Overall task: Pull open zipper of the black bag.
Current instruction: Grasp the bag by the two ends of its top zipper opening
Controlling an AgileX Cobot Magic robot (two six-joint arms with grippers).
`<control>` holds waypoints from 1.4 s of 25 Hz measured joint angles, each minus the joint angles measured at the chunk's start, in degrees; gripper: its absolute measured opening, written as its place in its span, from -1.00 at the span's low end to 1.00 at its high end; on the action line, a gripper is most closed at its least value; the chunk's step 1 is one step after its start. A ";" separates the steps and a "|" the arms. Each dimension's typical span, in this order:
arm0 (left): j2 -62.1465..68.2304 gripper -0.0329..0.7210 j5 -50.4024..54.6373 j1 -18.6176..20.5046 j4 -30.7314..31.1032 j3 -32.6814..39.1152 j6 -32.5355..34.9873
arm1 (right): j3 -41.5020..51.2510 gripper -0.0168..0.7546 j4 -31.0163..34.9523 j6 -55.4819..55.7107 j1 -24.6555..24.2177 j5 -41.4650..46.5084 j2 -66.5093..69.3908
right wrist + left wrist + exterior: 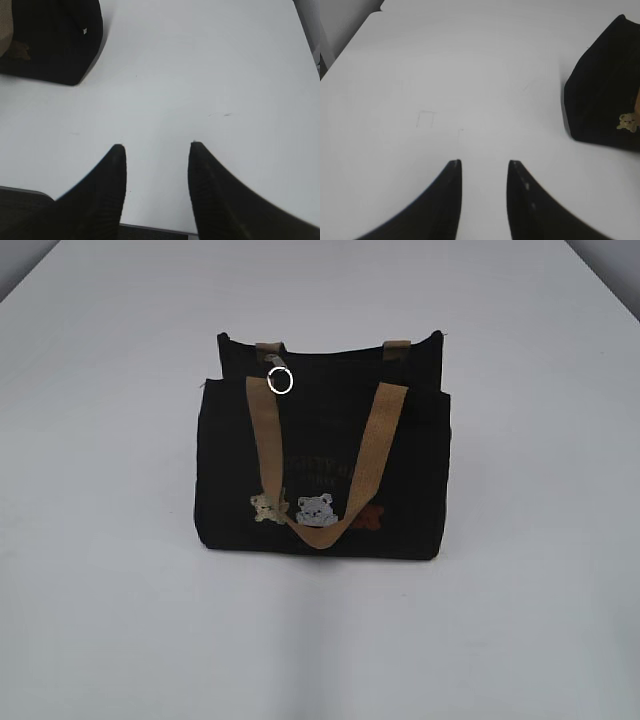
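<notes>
The zipper [330, 343] runs along the top edge of the black bag [322, 455], its ringed pull [279, 378] hanging at the left end; the bag stands upright mid-table [120, 620]. Left gripper [484, 162] and right gripper [156, 146], jaws parted and empty, hover over bare table, apart from the bag.

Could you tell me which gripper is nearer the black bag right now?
Hard to call: the left gripper has the black bag up to its right, the right gripper up to its left; both are open and well short.
</notes>
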 joint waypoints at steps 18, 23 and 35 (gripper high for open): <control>0.00 -0.29 0.00 0.00 0.00 0.00 0.00 | 0.00 -0.11 0.00 0.00 0.00 0.00 0.00; 0.94 -0.29 -0.76 0.00 -3.31 -0.25 0.68 | 0.00 -0.11 0.00 0.00 0.00 0.00 0.00; 51.64 -0.02 -37.39 0.00 -70.17 -3.70 77.73 | 0.00 -0.11 0.00 0.00 0.00 0.00 0.00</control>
